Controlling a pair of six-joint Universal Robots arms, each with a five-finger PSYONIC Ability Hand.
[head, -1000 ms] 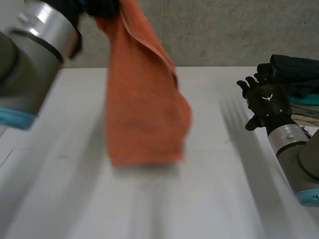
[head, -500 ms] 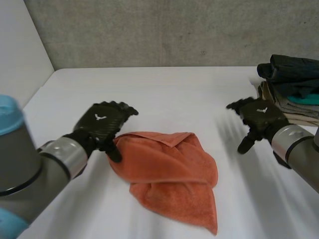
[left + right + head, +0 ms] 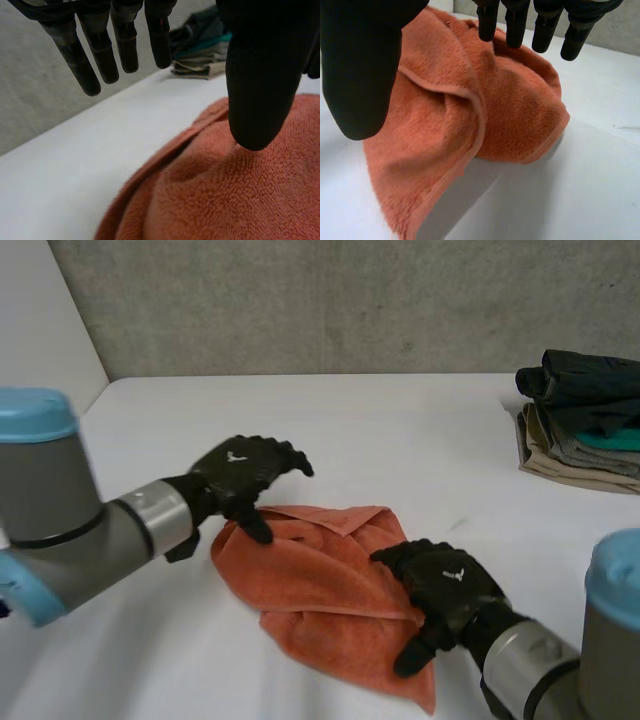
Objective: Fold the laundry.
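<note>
Two robot hands over orange towel (clothes stack, head view)

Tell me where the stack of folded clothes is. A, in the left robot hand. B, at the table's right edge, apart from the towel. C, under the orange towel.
B: the stack of folded clothes sits at the right edge of the table, apart from the orange towel.

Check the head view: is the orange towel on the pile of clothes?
No, the orange towel lies crumpled on the table, apart from the pile of clothes.
</note>
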